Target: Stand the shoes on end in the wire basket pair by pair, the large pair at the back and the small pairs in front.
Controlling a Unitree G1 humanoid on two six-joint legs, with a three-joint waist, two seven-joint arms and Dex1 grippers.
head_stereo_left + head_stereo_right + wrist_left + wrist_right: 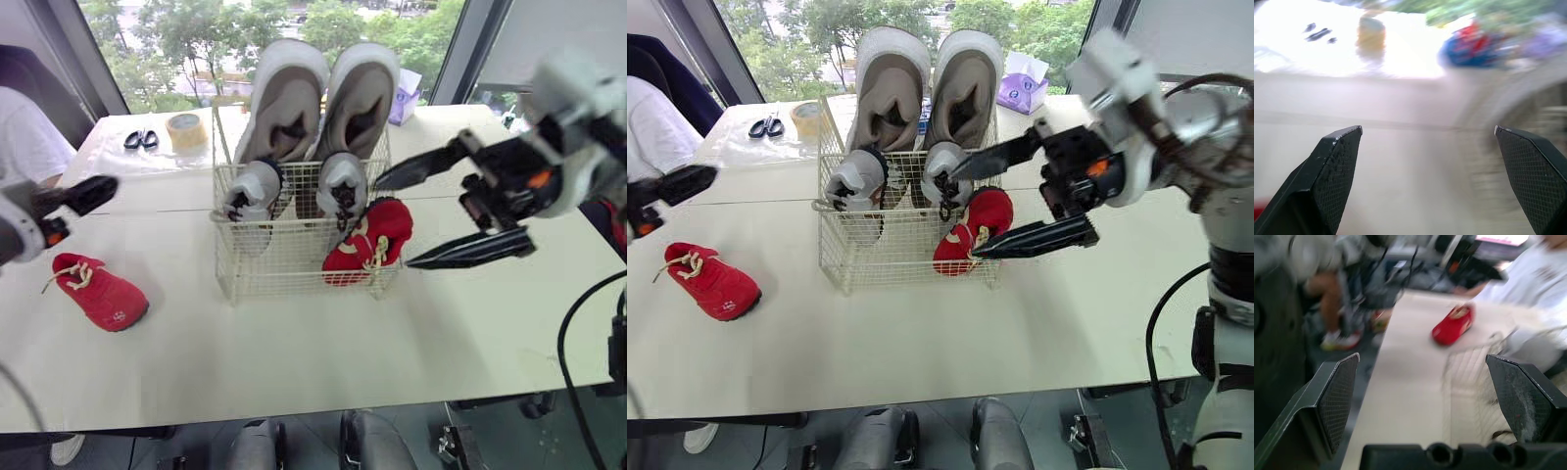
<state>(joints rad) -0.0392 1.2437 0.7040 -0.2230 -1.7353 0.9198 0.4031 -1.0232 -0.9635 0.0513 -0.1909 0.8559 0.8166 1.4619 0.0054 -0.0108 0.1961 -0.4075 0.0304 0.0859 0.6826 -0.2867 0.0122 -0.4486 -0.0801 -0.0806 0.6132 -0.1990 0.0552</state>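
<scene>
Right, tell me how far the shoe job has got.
Done: the large grey pair stands at the back of the wire basket, the small grey pair in front, one red shoe beside them. In hand: nothing; the right pincer hangs open by that shoe, the left pincer is open. Left: the other red shoe lies on the table.

Open table (pixel 294 362) surrounds the red shoe (pixel 101 292); wire basket (pixel 294 266) crowded.

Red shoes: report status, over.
Left claw and right claw open, empty. One red shoe in wire basket; its mate lying on table, robot's left. Nothing blocking it.
</scene>
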